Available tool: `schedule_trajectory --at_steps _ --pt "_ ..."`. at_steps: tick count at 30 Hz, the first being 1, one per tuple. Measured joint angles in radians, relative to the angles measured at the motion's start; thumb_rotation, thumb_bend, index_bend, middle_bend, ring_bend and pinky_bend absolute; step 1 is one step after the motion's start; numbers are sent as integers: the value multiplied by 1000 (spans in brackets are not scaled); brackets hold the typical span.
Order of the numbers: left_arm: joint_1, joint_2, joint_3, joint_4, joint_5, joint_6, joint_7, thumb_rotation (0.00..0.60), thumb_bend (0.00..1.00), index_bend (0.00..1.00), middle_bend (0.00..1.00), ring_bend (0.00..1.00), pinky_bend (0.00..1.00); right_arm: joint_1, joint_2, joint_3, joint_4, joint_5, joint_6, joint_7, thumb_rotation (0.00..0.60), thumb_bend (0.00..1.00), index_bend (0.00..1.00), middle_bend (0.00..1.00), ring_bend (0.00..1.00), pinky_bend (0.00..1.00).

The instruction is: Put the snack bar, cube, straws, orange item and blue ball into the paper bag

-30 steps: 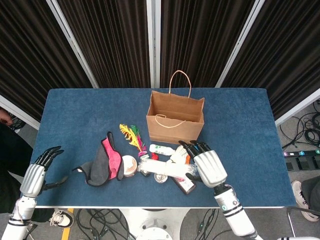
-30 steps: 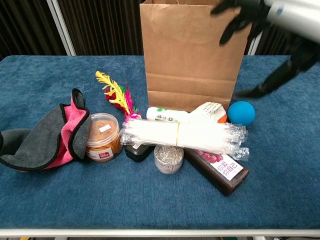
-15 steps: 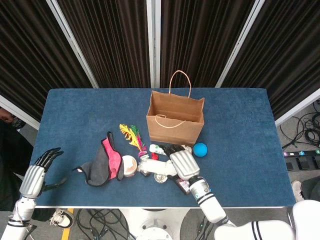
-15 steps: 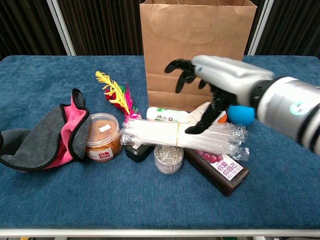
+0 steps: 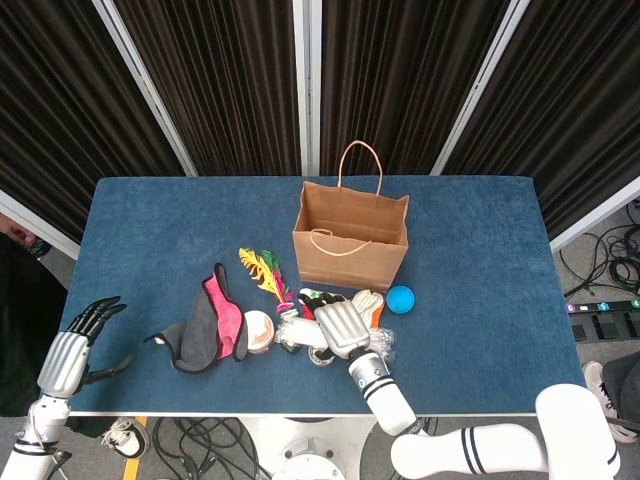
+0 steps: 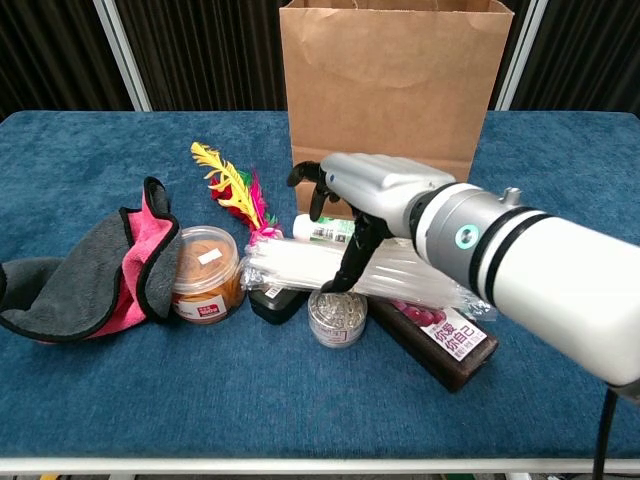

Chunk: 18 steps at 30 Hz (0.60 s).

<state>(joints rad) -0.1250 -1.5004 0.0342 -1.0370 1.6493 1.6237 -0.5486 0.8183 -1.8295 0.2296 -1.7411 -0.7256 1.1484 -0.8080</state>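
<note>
While nothing is showing inside it yet, progress: I am judging the task barely begun; the brown paper bag with twisted handles [image 5: 351, 232] is standing upright and open at the far side of the heap, and from the head view its inside is looking bare.
Left to do: the clear plastic bundle of white straws [image 6: 300, 266], the dark brown snack bar in its printed wrapper [image 6: 440, 342], the small round blue ball [image 5: 400, 299] and the orange item [image 5: 374, 318] are all lying on the blue table cloth [image 5: 150, 230]; I am not making out the cube with any certainty.
Where things lie: the straws are lying across the heap just in front of the bag, the snack bar partly under them, the ball just right of the bag's front corner.
Right hand: my right hand [image 6: 365, 195] is hovering low over the straws, palm down.
Right fingers: they are curving loosely apart, holding nothing; my thumb [image 6: 352, 262] is reaching down onto the straw bundle, seemingly touching it.
Left hand: my left hand [image 5: 72, 345] is hovering over the table's near left edge, fingers spread, holding nothing.
</note>
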Motion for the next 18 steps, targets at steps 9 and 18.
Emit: schedule_trajectory --at_steps 9,18 --pt "3 -3 0 10 -5 -1 -11 600 239 241 232 151 239 22 -43 -15 63 37 3 -7 600 78 268 373 280 395" --pt "6 -4 -1 13 -6 2 -16 600 239 242 231 151 239 24 -41 -19 69 -18 20 15 600 246 470 509 429 566"
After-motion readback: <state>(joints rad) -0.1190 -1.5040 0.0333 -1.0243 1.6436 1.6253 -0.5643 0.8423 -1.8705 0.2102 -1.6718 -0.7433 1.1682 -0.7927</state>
